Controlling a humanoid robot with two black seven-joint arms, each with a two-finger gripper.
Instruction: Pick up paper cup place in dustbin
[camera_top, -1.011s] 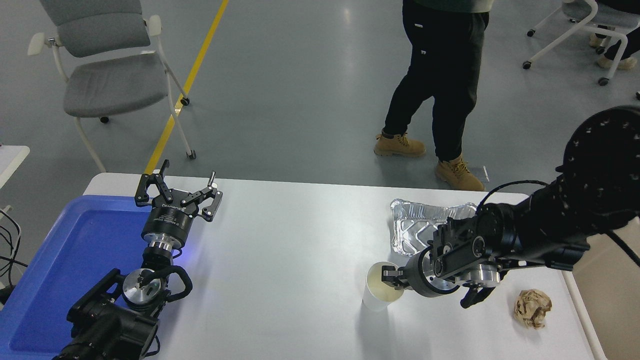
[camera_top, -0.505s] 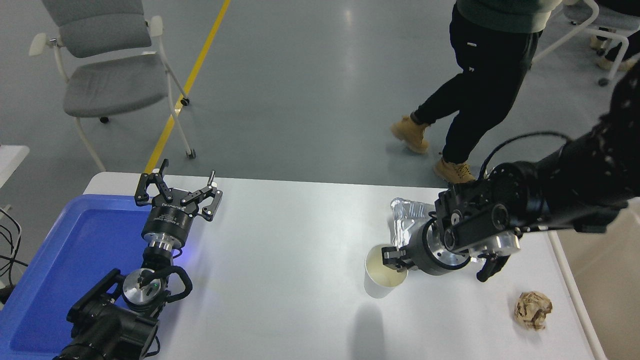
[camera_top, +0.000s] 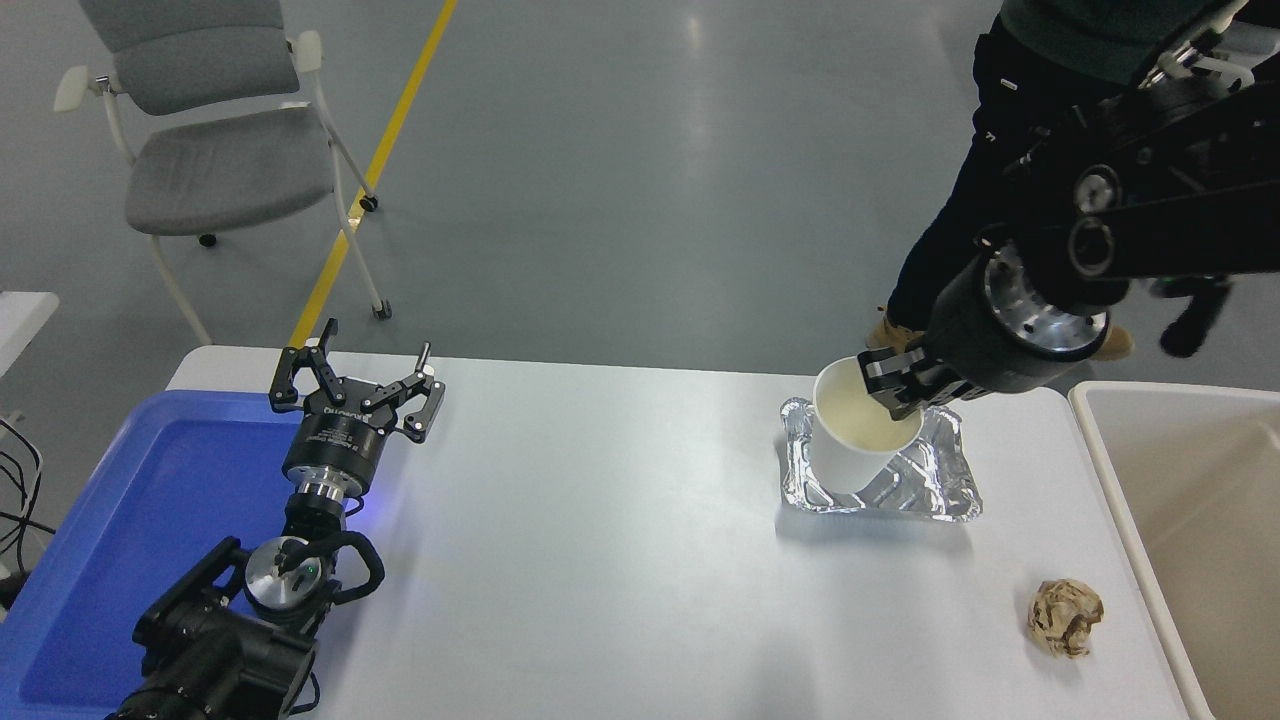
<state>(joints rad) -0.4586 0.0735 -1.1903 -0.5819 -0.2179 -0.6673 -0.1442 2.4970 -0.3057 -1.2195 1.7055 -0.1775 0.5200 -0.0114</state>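
A grey floor with a yellow line runs behind the white table (camera_top: 600, 560), and a grey chair (camera_top: 215, 150) stands in the upper left of the frame. At the left edge a blue tray (camera_top: 120, 500) lies on the table; over its far right corner is the parked left gripper (camera_top: 357, 385), its fingers spread and holding nothing. Right of centre a crumpled foil tray (camera_top: 935, 480) sits on the table, and the paper cup (camera_top: 855, 435) hangs in front of it, tilted with its mouth toward the camera. The right gripper (camera_top: 893, 385) pinches the cup's rim, one finger inside the wall and one outside, which probably explains the tilt: a rim grip lets the light cup swing from one side. A person's dark trousers (camera_top: 960, 200) show behind the arm at the upper right. A brown paper ball (camera_top: 1067, 618) lies lower right, untouched. The dustbin (camera_top: 1180, 520) stands against the right edge, open-topped, so the carry seems to need only a short sweep rightward over its rim before release.
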